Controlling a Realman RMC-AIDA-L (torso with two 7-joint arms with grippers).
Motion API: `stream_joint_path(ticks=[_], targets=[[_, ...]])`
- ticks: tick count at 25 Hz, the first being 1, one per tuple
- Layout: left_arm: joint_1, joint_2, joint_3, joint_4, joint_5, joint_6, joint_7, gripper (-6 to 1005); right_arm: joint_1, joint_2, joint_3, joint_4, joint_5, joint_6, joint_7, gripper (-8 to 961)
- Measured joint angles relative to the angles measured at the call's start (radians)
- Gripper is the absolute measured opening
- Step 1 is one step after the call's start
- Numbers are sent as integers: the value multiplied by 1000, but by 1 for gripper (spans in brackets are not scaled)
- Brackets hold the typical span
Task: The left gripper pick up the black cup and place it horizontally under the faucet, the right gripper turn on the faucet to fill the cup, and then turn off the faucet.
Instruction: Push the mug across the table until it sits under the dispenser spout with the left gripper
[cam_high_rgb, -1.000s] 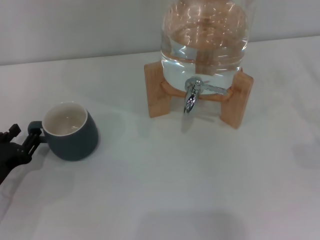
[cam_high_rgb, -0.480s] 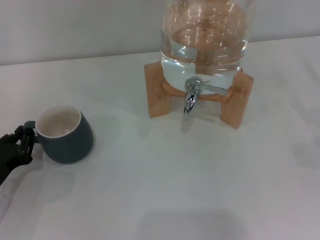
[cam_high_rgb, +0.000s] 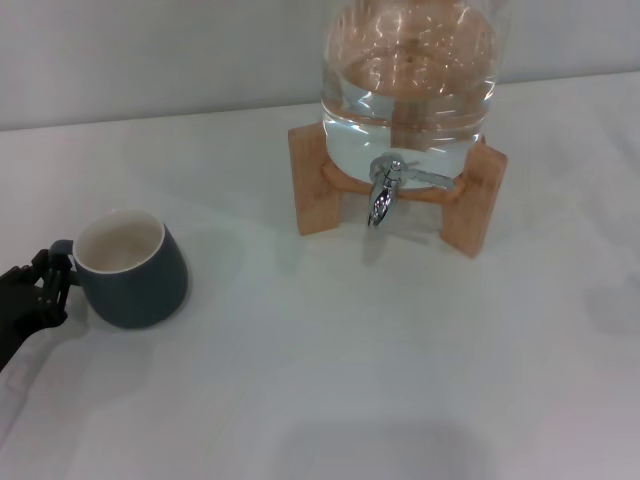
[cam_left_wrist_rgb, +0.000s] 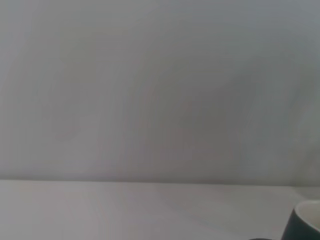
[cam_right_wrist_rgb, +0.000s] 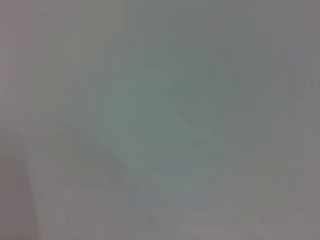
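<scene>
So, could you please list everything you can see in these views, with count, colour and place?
Black cup: one, dark blue-grey outside, cream inside, upright on the table's left side; its edge also shows in the left wrist view.
Glass jar: one, clear, holding water, at the back on the stand.
Faucet: one, shiny chrome, on the jar's front, spout pointing down, nothing beneath it.
Wooden stand: one, light wood, under the jar.
Table: one, white, across the scene.
Wall: light grey, behind the table.
Left claw: one, black, at the left edge, closed on the cup's handle.
Right claw: not in view.
</scene>
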Motion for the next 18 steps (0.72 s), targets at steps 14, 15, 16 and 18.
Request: stream_joint_path(ticks=[14, 15, 16, 18], targets=[[-15, -3, 0, 0, 0, -8, 13, 153, 2, -1, 0, 2, 0, -4, 0, 853], [-18, -3, 0, -1, 0, -9, 16, 153, 3, -1, 0, 2, 0, -5, 0, 853], [-20, -4, 0, -3, 2, -9, 19, 153, 5, -1, 0, 2, 0, -6, 0, 853], [-28, -4, 0, -7, 9, -9, 22, 152, 6, -1, 0, 2, 0, -6, 0, 853]])
